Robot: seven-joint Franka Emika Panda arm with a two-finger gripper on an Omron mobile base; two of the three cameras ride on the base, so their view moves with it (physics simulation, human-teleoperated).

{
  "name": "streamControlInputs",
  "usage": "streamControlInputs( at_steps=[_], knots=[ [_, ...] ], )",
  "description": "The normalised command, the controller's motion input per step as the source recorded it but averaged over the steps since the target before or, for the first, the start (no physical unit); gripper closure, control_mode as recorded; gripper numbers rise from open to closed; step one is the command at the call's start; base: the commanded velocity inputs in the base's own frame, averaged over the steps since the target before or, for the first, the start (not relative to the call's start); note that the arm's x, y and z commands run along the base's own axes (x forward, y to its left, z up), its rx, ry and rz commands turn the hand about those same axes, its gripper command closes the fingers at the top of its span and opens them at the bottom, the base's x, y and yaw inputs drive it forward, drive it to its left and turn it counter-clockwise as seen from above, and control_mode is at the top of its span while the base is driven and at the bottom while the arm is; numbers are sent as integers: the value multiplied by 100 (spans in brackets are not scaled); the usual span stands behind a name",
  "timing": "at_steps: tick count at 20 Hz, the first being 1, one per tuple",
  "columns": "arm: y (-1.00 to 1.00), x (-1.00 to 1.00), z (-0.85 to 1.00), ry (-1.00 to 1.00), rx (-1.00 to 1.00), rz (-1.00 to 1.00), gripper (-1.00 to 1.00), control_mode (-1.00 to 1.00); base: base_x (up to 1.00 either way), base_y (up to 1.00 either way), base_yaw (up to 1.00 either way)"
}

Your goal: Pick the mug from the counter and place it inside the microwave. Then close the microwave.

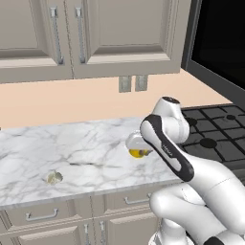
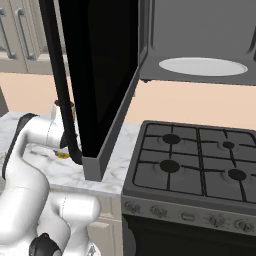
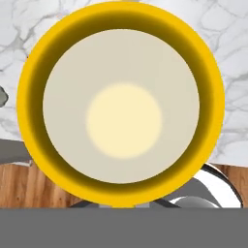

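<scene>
The mug [image 1: 138, 152] sits just above the marble tabletop [image 1: 72, 158], left of the stove [image 2: 190, 160] — the gripper is clenched on its handle. Lift it straight, swing wide of the open door, then up into the microwave [image 2: 200, 45] — onto the turntable [image 2: 202, 66].

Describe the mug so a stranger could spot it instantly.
Start at the white marble counter left of the black stovetop. Near its right end, beside the robot's hand, is the mug: glossy yellow, cylindrical, pale inside, unlike the small greenish-white lump further left.
</scene>
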Motion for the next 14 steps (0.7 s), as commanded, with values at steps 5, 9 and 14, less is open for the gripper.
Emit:
streamControlInputs(
  at_steps=[5, 9, 14],
  knots=[
    [-20, -5, 8, 0, -3, 13, 100, -100, 0, 0, 0],
    [-1, -19, 0, 0, -3, 13, 100, -100, 0, 0, 0],
    [0, -16, -4, 0, -4, 9, 100, -100, 0, 0, 0]
  ],
)
